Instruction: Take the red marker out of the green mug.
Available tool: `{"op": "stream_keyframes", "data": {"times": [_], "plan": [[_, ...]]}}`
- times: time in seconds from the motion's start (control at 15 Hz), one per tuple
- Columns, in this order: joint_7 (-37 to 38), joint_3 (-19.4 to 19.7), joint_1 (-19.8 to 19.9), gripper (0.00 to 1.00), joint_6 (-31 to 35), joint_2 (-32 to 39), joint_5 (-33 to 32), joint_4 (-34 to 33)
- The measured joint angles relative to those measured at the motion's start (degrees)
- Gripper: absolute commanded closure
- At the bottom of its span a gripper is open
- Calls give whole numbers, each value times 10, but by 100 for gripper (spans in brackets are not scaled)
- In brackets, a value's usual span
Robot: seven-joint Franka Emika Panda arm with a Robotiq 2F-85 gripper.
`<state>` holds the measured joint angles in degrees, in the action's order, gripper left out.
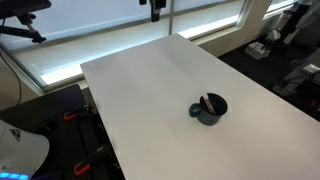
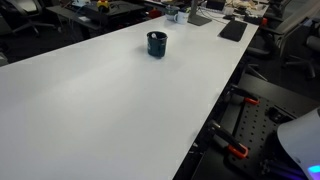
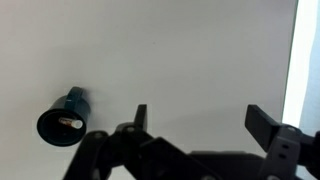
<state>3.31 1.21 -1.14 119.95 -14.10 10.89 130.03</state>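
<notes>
Spread wide and empty, the gripper [image 3: 203,125] hangs over the white bench [image 1: 130,90]. Well in from every edge stands the mug [image 1: 209,110], the marker [image 1: 209,100] leaning inside it.

A wide white counter [image 1: 150,90] fills both exterior views. Orange clamps [image 2: 236,151] sit on dark framing just below its edge. A flat black pad [image 2: 232,30] lies near its far end. Bright windows [image 1: 90,20] run behind it.

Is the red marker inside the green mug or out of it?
Inside. In an exterior view the red marker stands slanted in the green mug, top end at its rim.
</notes>
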Motion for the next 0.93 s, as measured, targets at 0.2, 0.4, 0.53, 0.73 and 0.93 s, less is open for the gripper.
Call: {"op": "stream_keyframes", "data": {"times": [0.2,0.4,0.53,0.73,0.93], "plan": [[9,6,14,0,17,53,1,-23],[18,13,24,0,33,106,7,-57],[21,16,30,0,47,142,20,-83],[37,17,36,0,69,193,32,-121],[37,16,36,0,69,195,32,-120]]}}
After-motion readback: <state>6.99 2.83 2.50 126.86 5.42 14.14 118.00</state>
